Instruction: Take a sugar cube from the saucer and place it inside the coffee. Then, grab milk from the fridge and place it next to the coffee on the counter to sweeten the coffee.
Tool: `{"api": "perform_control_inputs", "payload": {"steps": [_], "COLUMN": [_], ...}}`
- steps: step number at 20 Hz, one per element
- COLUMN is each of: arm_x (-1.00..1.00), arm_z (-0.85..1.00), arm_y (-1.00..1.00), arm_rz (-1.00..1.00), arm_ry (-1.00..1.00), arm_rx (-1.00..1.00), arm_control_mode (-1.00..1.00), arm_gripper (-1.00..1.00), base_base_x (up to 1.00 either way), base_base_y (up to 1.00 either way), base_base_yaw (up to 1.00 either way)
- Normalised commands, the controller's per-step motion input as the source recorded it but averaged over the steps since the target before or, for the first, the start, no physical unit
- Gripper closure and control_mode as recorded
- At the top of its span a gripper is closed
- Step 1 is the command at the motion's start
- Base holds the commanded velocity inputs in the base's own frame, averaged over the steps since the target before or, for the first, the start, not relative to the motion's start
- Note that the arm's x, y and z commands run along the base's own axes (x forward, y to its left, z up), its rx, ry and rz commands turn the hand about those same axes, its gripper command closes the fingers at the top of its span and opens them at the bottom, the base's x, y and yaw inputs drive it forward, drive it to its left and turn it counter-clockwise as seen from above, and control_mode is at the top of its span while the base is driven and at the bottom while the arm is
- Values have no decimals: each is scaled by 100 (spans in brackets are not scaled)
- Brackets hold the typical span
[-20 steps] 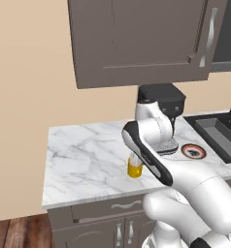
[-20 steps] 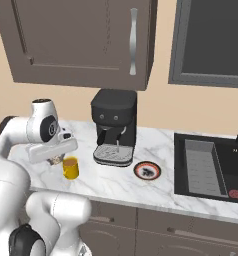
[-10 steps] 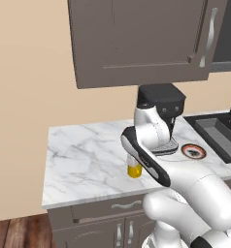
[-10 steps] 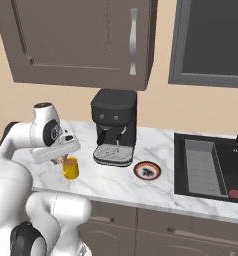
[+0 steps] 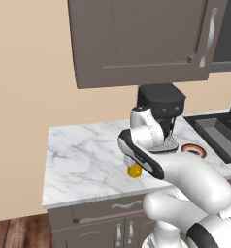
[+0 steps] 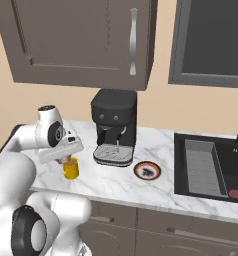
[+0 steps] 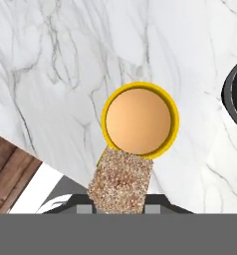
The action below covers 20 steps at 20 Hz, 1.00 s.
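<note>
Item: sugar cube (image 7: pixel 121 181), brown and grainy, clamped between the fingers of the gripper (image 7: pixel 121 208), which hangs over the counter (image 6: pixel 116 181).

Position: seen along the hand, the cube overlaps the near rim of the mug (image 7: pixel 139 121) but is not yet centred over the light brown coffee inside. How high it sits above the mug cannot be told.

Mug: yellow, upright, just left of the coffee machine (image 6: pixel 114 127); the saucer (image 6: pixel 147 170) lies to that machine's right, well apart.

Handling note: shift the hand a little further toward the middle of the mug before opening, so the cube clears the rim (a drop from here could strike the edge and bounce onto the marble). Release low and gently to avoid splashing or tipping the mug.
</note>
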Motion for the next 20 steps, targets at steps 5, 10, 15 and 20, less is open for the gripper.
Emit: {"api": "perform_control_inputs", "payload": {"steps": [5, 10, 15, 20], "arm_x": [21, 20, 18, 19], "arm_z": [-26, -13, -13, -14], "arm_y": [0, 0, 0, 0], "arm_rz": [-5, -5, -5, -5], "arm_ry": [0, 0, 0, 0], "arm_rx": [-2, -2, -3, -3], "arm_control_mode": [-100, -100, -100, -100], "arm_gripper": [100, 100, 100, 100], "base_base_x": [0, 0, 0, 0], "base_base_y": [0, 0, 0, 0], "base_base_yaw": [0, 0, 0, 0]}}
